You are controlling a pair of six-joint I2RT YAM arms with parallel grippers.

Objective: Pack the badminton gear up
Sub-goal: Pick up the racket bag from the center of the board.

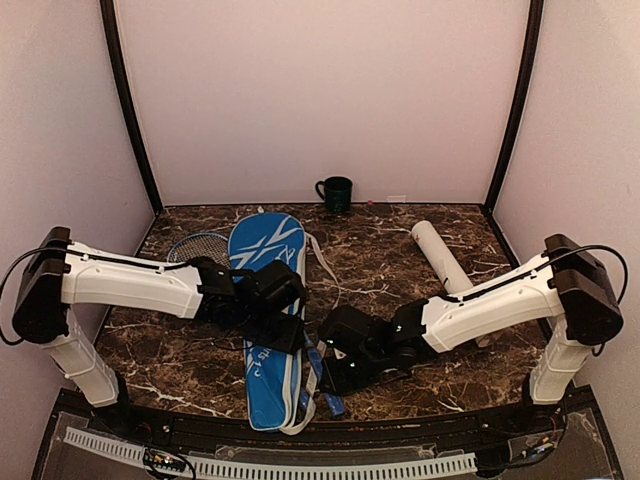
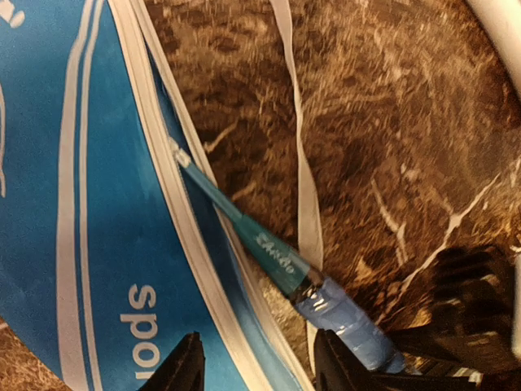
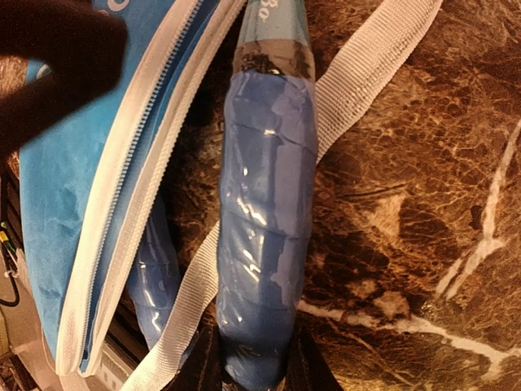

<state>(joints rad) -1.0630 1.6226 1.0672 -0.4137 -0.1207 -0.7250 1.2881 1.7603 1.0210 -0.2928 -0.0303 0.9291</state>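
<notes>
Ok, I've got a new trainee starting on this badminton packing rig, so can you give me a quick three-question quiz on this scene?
1. True or false: the right gripper is closed on the blue racket handle.
2. Where does the white tube lie? A) standing upright at the near edge B) on the table, right of the blue cover C) propped against the back wall
3. Name the item by the back wall that is not badminton gear.
Key: 1 true; 2 B; 3 the dark green mug.
</notes>
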